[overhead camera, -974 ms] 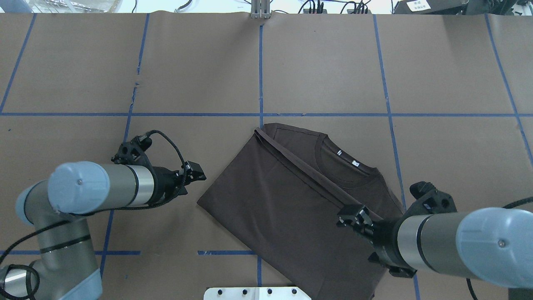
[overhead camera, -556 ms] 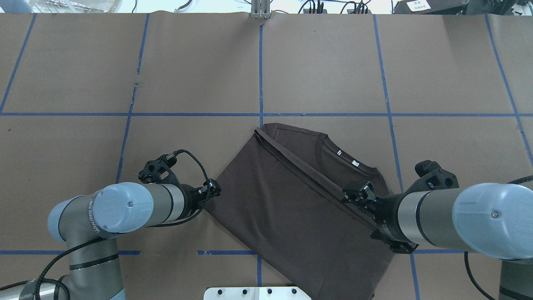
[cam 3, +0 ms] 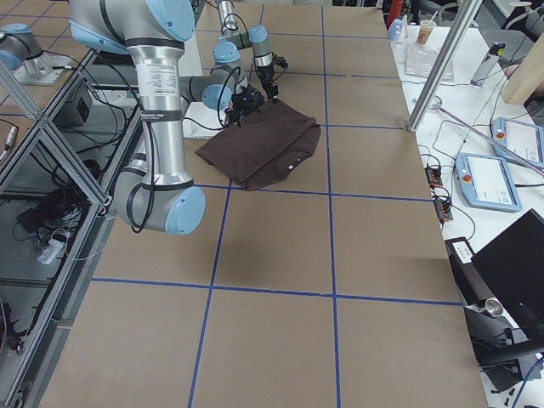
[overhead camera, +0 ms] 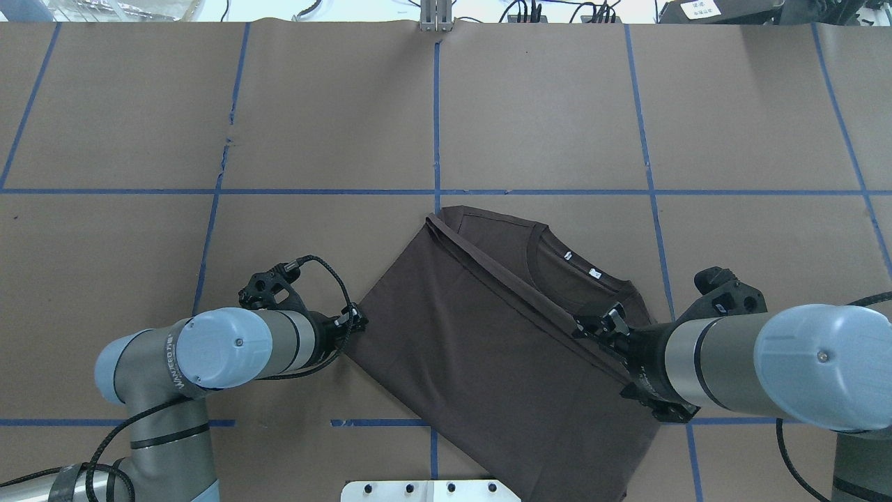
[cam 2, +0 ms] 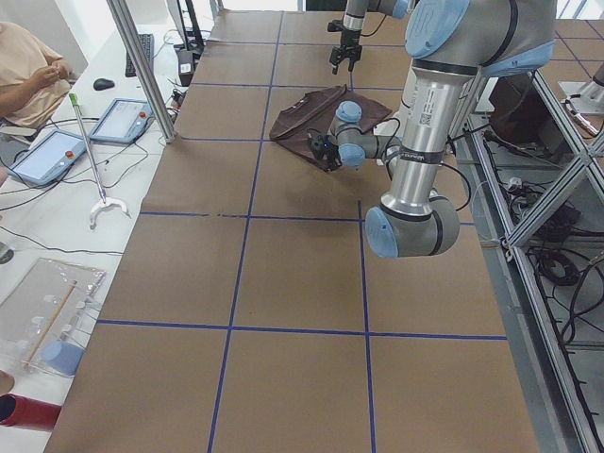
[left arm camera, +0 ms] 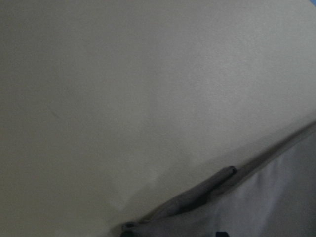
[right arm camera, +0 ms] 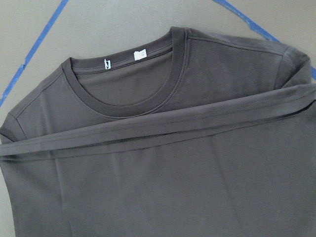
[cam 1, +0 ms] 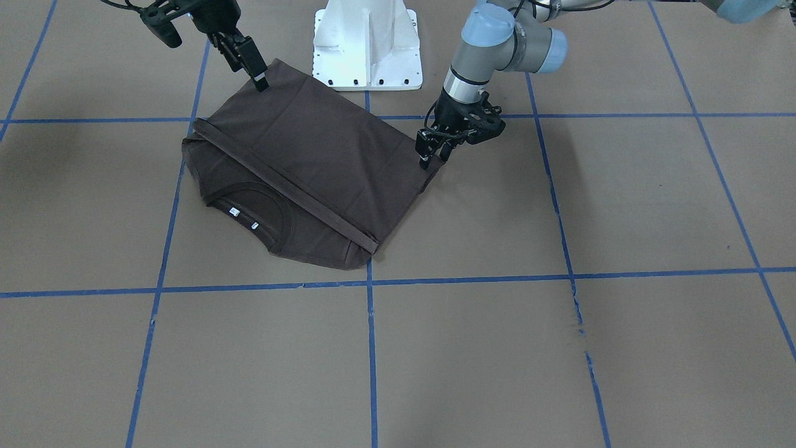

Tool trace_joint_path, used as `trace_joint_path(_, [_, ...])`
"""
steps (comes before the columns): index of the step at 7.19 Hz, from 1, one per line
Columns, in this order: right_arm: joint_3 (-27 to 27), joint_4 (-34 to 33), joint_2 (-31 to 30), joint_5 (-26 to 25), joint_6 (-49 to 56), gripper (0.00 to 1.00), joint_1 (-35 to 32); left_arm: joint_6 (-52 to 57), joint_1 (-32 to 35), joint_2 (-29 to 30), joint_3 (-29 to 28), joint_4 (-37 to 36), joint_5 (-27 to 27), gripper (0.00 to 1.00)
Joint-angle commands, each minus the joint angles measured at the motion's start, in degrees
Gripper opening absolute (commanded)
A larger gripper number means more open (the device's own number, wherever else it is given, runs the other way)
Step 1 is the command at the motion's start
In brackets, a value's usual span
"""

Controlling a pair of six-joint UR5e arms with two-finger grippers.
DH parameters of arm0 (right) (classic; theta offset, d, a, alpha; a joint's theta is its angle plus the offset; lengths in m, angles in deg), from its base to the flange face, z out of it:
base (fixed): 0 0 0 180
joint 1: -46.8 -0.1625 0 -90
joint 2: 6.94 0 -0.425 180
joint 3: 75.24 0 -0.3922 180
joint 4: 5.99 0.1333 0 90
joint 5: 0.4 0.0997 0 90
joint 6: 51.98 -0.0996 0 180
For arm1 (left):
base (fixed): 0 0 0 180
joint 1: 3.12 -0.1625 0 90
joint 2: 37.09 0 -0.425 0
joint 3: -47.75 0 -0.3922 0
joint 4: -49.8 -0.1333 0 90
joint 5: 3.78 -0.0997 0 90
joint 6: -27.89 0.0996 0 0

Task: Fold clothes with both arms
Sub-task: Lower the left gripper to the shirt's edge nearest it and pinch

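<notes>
While the dark brown T-shirt (overhead camera: 481, 341) lies folded on the bench (overhead camera: 313, 118), just in front of the white pedestal (cam 1: 368, 43), its collar (right arm camera: 123, 106) points away from the robot, and a hem band (right arm camera: 163, 131) crosses just below the collar. The left arm's fingers (cam 1: 423, 153) stand apart at one corner of the cloth, low over the bench. The right arm's fingers (cam 1: 255, 71) hang well above the cloth on the other side, wide apart and not touching it.

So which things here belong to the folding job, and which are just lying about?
Job: T-shirt; left gripper; right gripper.
Just there: pedestal; blue tape; tablets; operator.
</notes>
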Motion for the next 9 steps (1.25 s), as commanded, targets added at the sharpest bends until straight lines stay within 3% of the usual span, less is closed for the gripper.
trace_joint_path(1, [0.32, 0.0, 0.12, 0.0, -0.01, 1.0, 0.07, 0.0, -0.06, 0.24, 0.73, -3.27, -0.01, 0.64])
trace_joint_path(3, [0.41, 0.0, 0.12, 0.0, -0.01, 1.0, 0.07, 0.0, -0.06, 0.24, 0.73, -3.64, -0.01, 0.59])
trace_joint_path(4, [0.58, 0.0, 0.12, 0.0, -0.01, 1.0, 0.07, -0.09, -0.07, 0.16, 0.82, -3.64, -0.01, 0.42])
trace_joint_path(5, [0.59, 0.0, 0.12, 0.0, -0.01, 1.0, 0.07, -0.09, -0.07, 0.15, 0.82, -3.73, -0.01, 0.15])
trace_joint_path(6, [0.59, 0.0, 0.21, 0.0, -0.01, 1.0, 0.07, -0.09, 0.02, -0.11, 1.43, -3.9, -0.01, 0.0])
trace_joint_path(9, [0.59, 0.0, 0.29, 0.18, -0.01, 1.0, 0.07, 0.96, -0.07, 0.15, 6.25, -13.27, -0.18, 0.0])
